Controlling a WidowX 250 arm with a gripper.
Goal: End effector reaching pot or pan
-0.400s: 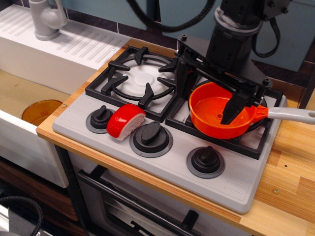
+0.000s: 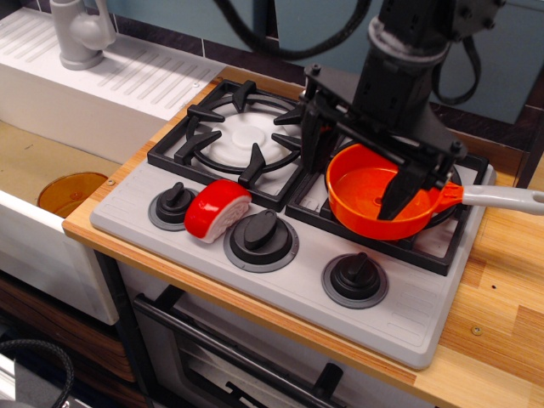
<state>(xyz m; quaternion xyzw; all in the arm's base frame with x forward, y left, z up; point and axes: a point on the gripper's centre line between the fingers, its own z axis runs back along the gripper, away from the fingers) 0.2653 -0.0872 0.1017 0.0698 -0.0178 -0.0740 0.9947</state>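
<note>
While scanning from the left, amber dish [image 2: 71, 190] down in the sink, then red-and-white toy food [image 2: 217, 209] resting on the stove [image 2: 280, 280] near the knobs, both unmoved. Farther right, orange saucepan [image 2: 378, 202] sitting on the right burner grate, grey handle pointing right over the bench [image 2: 501, 297]. Compared with a moment earlier, hand [image 2: 353, 166] nudged slightly up and left, prongs spread wide, gripping nothing, one prong tip inside the pan, the other outside its left rim. Probably positioned astride the rim; reach looks nearly complete
</note>
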